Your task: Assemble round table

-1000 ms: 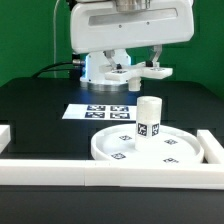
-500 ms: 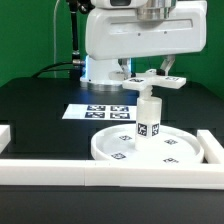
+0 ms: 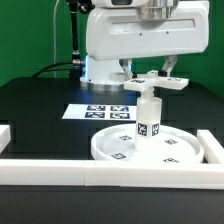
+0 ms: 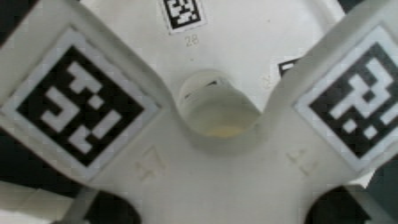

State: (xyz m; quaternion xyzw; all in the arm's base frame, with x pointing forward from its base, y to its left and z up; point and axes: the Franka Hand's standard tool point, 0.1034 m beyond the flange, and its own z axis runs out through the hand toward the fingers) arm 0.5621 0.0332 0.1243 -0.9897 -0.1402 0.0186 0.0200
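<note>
The large rimmed round disc (image 3: 120,152) lies flat on the black table. The short cylindrical post (image 3: 149,122) stands upright on it. My gripper (image 3: 153,72) is shut on the cross-shaped foot piece (image 3: 156,82) and holds it level just above the post's top, roughly centred over it. I cannot tell if the two touch. In the wrist view the foot piece (image 4: 107,150) fills the frame, with the post showing between two tagged arms. My fingertips show at the bottom corners there.
The marker board (image 3: 98,112) lies behind the disc. White border rails run along the front (image 3: 90,173), the exterior view's left (image 3: 5,135) and right (image 3: 212,148). The robot base (image 3: 100,68) stands at the back.
Between one second and half a second ago my gripper carried the foot piece toward the exterior view's right, to a spot over the post. Since then both have moved slightly further right.
</note>
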